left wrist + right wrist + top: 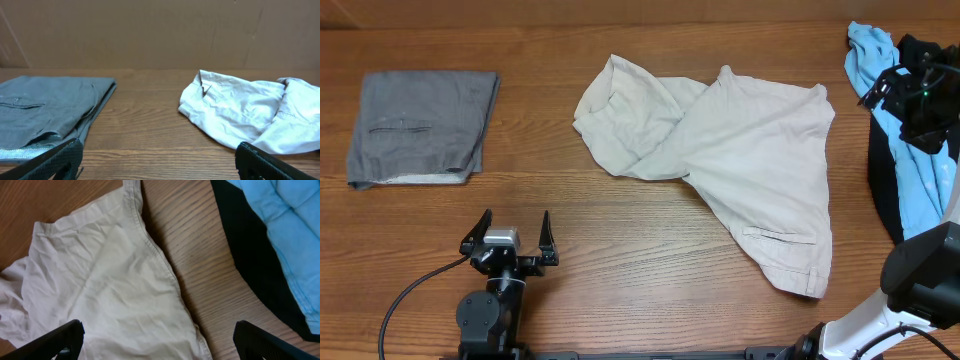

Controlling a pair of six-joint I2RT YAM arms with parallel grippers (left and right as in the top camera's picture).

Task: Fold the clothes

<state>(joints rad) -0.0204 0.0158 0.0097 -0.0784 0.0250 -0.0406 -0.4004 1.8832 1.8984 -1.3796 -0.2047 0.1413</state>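
Raised toward the lens, the right gripper (pixel 885 90), jaws spread and empty, hangs at the overhead frame's upper right, just beside the cream shorts (pixel 740 150), which lie crumpled at frame centre, long axis running upper left to lower right. Lower left, the left gripper (pixel 515 228), equally wide open, sits farther off.

Left arm (pixel 485 315) black, silver block behind gripper (pixel 515 220), black cable (pixel 408 297). Right arm (pixel 925 275) black joints, white link.
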